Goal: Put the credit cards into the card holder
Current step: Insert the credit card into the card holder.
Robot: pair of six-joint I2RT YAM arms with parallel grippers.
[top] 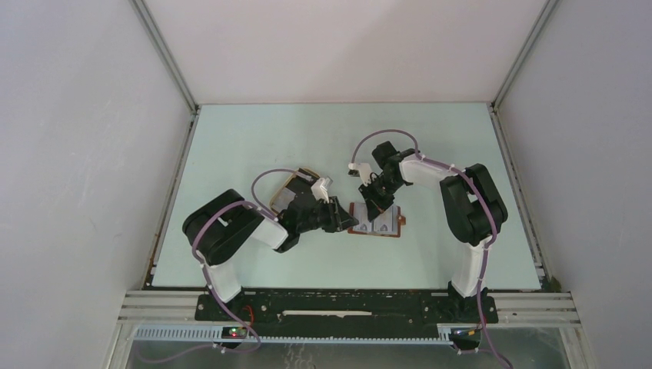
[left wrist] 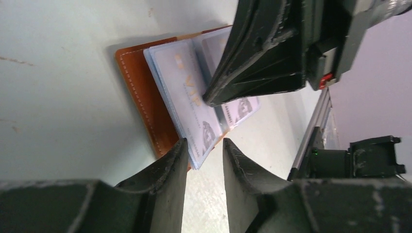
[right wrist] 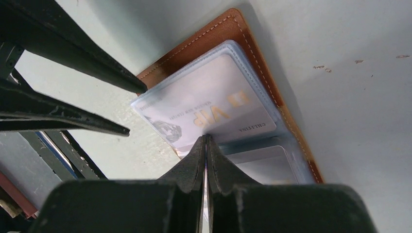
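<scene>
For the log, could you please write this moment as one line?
card holder: open; VIP card: in sleeve; left gripper: open; right gripper: shut, on sleeve

Tan leather card holder (right wrist: 236, 30), glossy plastic sleeves (right wrist: 243, 56), seemingly matt table (right wrist: 364, 121)

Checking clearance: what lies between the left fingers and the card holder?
Nothing: in the left wrist view the card holder's clear sleeve corner, VIP card inside, pokes between the open left fingers.

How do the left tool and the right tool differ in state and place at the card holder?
The left tool has its fingers apart; the right tool is shut. The left tool sits at the edge of the card holder; the right tool touches its clear sleeves. Both are black.
</scene>
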